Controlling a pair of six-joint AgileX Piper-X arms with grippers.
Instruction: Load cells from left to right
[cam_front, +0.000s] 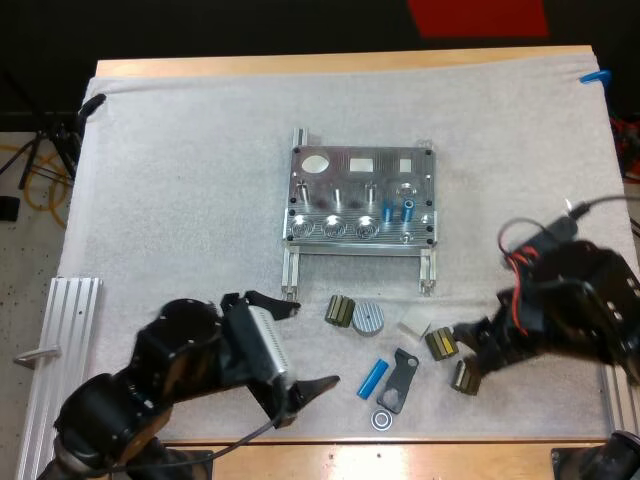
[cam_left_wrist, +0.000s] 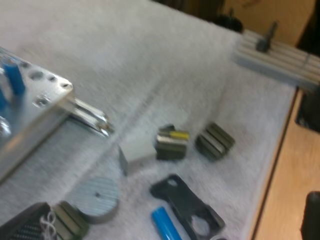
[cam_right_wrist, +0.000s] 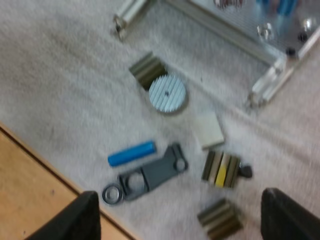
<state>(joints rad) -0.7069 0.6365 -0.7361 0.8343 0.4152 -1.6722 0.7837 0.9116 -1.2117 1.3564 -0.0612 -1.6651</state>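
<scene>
**Two cells seated, one loose, sockets still open**

The fixture (cam_front: 360, 195) sits ahead of both your grippers, well apart from them, with open mat (cam_front: 180, 180) around it. Two blue cells (cam_front: 409, 208) stand in its right part; the sockets beside them look unfilled.

Your left gripper (cam_front: 295, 343) is spread and holds nothing. Your right gripper (cam_front: 470, 350) is spread and empty too.

The loose cell (cam_front: 374, 378) lies between them, near the table's front edge and just beside the black bracket (cam_front: 400, 380). Two of the ribbed blocks (cam_front: 441, 343) lie below your right gripper.
</scene>
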